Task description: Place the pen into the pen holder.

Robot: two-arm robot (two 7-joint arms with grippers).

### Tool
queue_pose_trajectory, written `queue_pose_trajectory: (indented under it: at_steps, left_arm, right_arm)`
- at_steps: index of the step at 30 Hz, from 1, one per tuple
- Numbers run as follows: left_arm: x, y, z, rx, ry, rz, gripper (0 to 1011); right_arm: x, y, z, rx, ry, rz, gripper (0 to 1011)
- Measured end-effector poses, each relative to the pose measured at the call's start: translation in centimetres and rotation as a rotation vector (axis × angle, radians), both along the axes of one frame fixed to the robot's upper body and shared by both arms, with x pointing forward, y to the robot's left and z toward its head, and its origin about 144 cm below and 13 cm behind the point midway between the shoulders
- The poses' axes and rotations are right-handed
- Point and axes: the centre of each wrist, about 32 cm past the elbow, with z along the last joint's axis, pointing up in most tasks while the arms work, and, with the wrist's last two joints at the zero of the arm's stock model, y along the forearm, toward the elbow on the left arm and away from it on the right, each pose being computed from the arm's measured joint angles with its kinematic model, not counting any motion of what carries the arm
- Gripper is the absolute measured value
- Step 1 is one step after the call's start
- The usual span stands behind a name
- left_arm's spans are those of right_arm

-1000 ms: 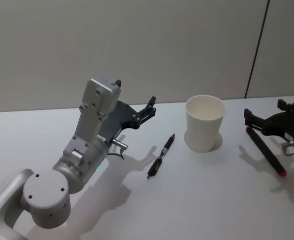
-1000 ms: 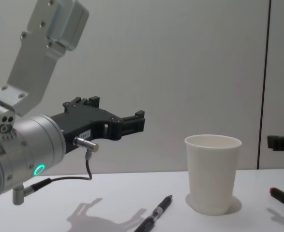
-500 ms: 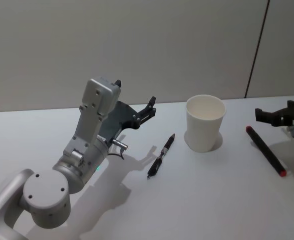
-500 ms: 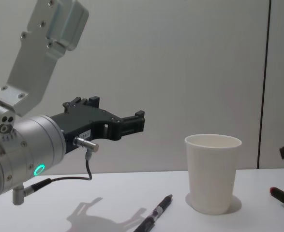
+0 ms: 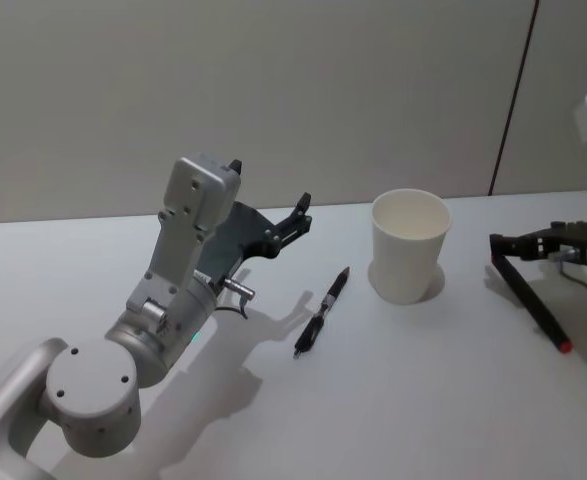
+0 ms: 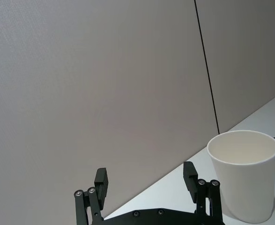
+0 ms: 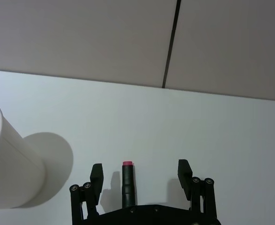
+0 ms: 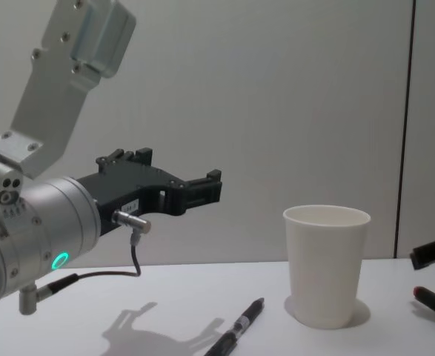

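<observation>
Presently, left of centre in the head view, the left gripper (image 6: 145, 180) hangs above the table (image 5: 423, 400), fingers apart, holding nothing. At frame centre a black pen (image 5: 322, 311) lies flat on the table, just left of the pen holder (image 5: 409, 247), which stands upright and apart from it. At the right edge the right gripper (image 7: 140, 169) sits low over the far end of a red-tipped pen (image 5: 529, 301) lying flat, fingers spread either side of it, not clamped.

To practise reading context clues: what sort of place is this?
Likely a robotics lab bench: a white table, a plain panelled wall, and a paper cup and black pen set out before the open left gripper.
</observation>
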Motion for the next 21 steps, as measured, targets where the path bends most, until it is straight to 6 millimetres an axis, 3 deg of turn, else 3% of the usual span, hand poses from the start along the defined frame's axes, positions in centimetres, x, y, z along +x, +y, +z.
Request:
queue_pose_trajectory:
  at_steps: [21]
  left_arm:
    - [0.0,0.0,0.0,0.000,0.000,0.000,1001]
  right_arm:
    - [0.7,0.6,-1.9,-0.011,0.063,-0.010,1001]
